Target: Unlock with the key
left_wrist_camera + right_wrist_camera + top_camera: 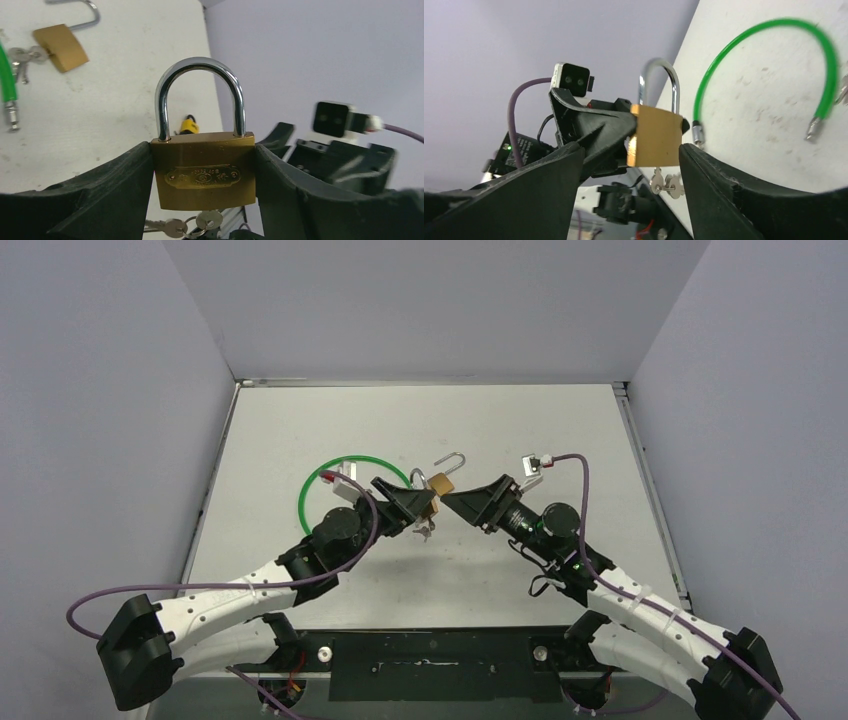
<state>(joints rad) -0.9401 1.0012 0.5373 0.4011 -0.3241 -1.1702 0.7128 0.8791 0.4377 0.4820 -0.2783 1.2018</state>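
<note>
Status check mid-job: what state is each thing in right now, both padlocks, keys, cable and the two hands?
Held padlock: shackle closed, clamped upright in left hand.
Loose padlock: shackle open, lying flat.
Hanging keys: dangling under held padlock.
Cable: ends apart, lying flat.
Left hand: shut on held padlock.
Right hand: open, close to held padlock.

Left arm (230,600) and right arm (640,605) are extending forward from their bases and angling inward, so that the two wrists are facing each other. The left gripper (422,505) is clamping the body of the padlock (204,172) between its two fingers. The right gripper (452,502) is hovering almost tip to tip with it, its fingers (549,185) standing wide apart and gripping nothing.
</note>
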